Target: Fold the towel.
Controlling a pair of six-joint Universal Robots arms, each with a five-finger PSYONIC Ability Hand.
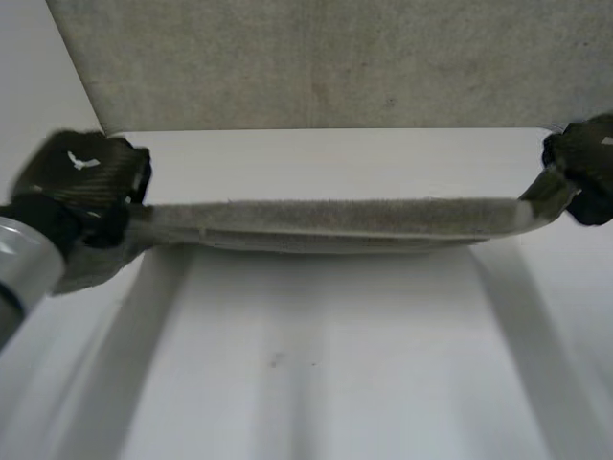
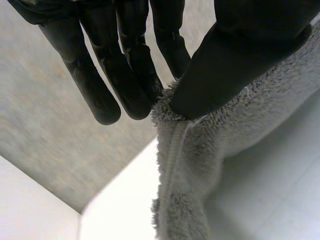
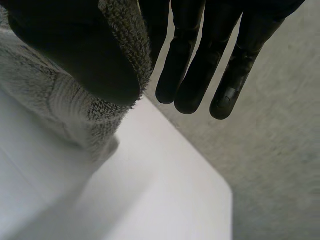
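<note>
A grey towel (image 1: 335,222) is stretched as a long narrow band between my two hands, held above the white table (image 1: 316,364). My left hand (image 1: 81,172) holds its left end. In the left wrist view the thumb (image 2: 240,50) presses the towel's (image 2: 200,165) end against the straight fingers (image 2: 125,75), and the cloth hangs down below the pinch. My right hand (image 1: 586,158) holds the right end. In the right wrist view its thumb (image 3: 75,45) clamps the towel (image 3: 60,95) against the fingers (image 3: 200,65).
A broad grey textured surface (image 1: 316,57) lies on the far side, beyond a strip of bare table. It appears beside the white top in the left wrist view (image 2: 50,125) and the right wrist view (image 3: 280,150). Bare table (image 3: 150,190) lies below the towel.
</note>
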